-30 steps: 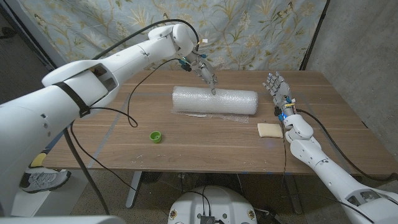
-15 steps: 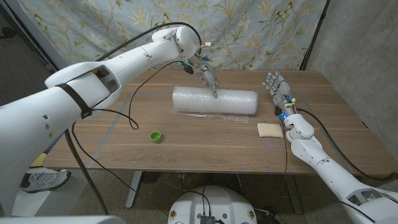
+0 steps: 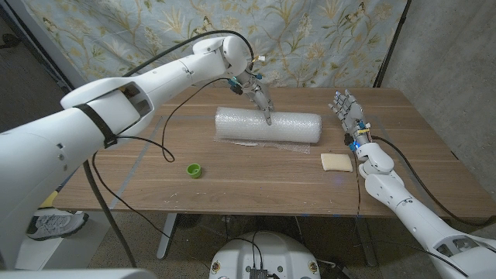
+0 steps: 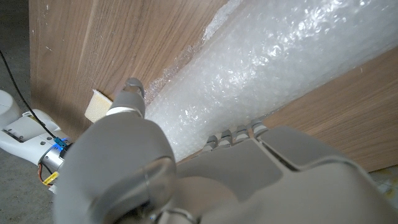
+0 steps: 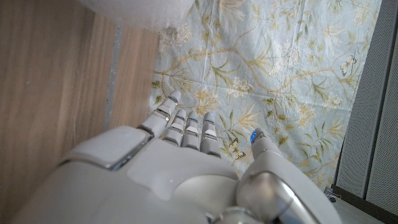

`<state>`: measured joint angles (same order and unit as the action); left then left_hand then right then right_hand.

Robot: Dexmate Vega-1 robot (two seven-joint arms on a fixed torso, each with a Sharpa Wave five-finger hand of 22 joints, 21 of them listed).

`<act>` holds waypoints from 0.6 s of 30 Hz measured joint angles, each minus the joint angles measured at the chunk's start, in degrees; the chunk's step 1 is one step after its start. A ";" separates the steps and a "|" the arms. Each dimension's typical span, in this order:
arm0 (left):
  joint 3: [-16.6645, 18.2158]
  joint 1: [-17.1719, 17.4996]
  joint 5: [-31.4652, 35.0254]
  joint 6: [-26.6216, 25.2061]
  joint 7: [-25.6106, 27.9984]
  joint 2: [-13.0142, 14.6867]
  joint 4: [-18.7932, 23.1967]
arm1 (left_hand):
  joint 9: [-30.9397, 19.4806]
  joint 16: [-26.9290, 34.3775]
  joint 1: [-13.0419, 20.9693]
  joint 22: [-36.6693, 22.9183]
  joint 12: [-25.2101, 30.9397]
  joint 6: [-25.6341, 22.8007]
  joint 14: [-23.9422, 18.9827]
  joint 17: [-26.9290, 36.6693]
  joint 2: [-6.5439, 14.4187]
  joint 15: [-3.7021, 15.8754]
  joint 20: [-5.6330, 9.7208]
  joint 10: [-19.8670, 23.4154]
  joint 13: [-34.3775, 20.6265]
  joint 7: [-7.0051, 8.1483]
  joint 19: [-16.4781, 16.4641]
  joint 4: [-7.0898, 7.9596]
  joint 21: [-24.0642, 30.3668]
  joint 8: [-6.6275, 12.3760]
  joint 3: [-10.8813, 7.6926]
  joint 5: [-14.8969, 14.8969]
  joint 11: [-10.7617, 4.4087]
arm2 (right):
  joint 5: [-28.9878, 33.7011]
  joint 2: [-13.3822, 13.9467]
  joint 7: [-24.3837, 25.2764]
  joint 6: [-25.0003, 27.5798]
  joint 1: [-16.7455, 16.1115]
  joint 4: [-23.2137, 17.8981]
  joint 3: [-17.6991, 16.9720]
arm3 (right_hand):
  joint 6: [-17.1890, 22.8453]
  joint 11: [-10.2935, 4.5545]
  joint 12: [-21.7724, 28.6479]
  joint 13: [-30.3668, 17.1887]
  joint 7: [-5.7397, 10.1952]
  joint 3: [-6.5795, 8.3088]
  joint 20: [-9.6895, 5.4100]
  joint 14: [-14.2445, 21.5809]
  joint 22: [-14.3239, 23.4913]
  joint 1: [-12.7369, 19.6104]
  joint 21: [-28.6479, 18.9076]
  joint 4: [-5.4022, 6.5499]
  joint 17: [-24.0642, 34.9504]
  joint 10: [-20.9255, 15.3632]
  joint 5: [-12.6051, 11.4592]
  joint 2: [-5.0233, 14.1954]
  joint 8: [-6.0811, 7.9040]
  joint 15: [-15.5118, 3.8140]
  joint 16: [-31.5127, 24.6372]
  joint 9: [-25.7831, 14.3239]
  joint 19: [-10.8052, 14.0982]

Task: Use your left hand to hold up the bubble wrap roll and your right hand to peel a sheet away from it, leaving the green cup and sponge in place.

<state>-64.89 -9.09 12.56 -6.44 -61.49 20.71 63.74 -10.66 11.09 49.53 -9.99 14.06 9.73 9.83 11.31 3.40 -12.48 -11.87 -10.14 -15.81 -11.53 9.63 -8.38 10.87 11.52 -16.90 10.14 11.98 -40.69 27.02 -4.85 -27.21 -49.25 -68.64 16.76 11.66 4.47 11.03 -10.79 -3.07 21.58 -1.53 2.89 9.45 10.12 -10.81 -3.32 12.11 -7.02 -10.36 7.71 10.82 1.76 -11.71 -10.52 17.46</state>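
So in the head view the bubble wrap roll [image 3: 268, 126] is lying on its side across the middle of the wooden table [image 3: 232, 174], a bit above centre in the frame, with a loose edge of sheet spread out along its lower side. The left hand [image 3: 260, 99] comes in from the upper left on that long white arm and points down at the top of the roll, fingertips right at the wrap near its middle — can't tell from here whether it's actually gripping or just touching. The right hand [image 3: 348, 109] stands upright at the right side of the frame, fingers up and slightly apart, holding nothing, off the right end of the roll. The sponge [image 3: 335, 161] sits just below that hand, lower right of the roll. The green cup [image 3: 194, 170] is lower left of the roll, well apart from it.

Left wrist view: the back of the left hand [image 4: 205, 168] takes up the lower half, and the roll [image 4: 267, 81] runs diagonally toward the upper right. The fingertips [image 4: 239, 132] sit against the wrap and the thumb reaches up beside it — not wrapped around it. A corner of the sponge [image 4: 96, 107] peeks out at left.

Right wrist view: the right hand [image 5: 186, 155] has its fingers straight and side by side, empty, with the floral curtain [image 5: 280, 81] behind it.
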 measured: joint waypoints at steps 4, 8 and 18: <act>-0.09 -0.15 0.56 0.21 0.26 -0.05 -0.13 | 0.00 0.00 0.00 0.00 0.00 0.00 0.00 0.00 0.00 0.00 0.00 0.00 0.00 0.00 0.00 0.10 0.00 0.00 0.10 0.00 0.00 | -0.08 0.00 -0.13 0.23 0.14 0.36 -0.01 | 0.00 0.00 0.00 0.00 0.00 0.00 0.00 0.00 0.00 0.00 0.00 0.00 0.00 0.00 0.00 0.00 0.00 0.00 0.00 0.00 0.00; -0.12 -0.26 0.83 0.22 0.39 -0.02 -0.14 | -0.01 0.00 0.00 0.00 0.00 0.00 0.00 0.00 0.00 0.00 0.00 0.00 0.00 0.00 0.00 0.17 0.00 0.00 0.17 0.00 0.00 | -0.10 -0.03 -0.28 0.35 0.34 0.55 0.00 | 0.00 0.00 0.00 0.00 0.00 0.00 0.00 0.00 0.00 0.00 0.00 0.00 0.00 0.00 0.00 0.00 0.00 0.00 0.00 0.00 0.00; -0.12 -0.46 1.80 -0.01 0.94 0.45 0.47 | -0.01 0.00 -0.30 0.00 0.00 -0.01 0.00 0.00 0.30 0.00 0.00 0.00 0.00 0.00 0.00 0.17 0.00 0.00 0.17 0.00 0.00 | -0.05 -0.49 -0.94 0.61 1.43 1.63 0.52 | 0.00 0.00 0.00 0.00 0.00 -0.16 0.00 0.00 0.00 0.00 0.00 -0.16 0.00 0.00 0.00 0.00 0.00 0.00 0.00 0.00 0.00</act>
<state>-65.01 -9.54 14.36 -6.45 -60.55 21.16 64.21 -10.67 11.09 49.23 -9.99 14.07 9.72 9.83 11.31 3.70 -12.48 -11.87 -10.14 -15.81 -11.53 9.63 -8.20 10.87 11.53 -16.73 10.14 11.97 -40.75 26.54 -5.79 -26.60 -47.81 -67.01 17.27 11.66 4.47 11.03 -10.79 -3.07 21.42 -1.53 2.89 9.45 10.12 -10.81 -3.48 12.11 -7.02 -10.36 7.71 10.82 1.76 -11.71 -10.52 17.46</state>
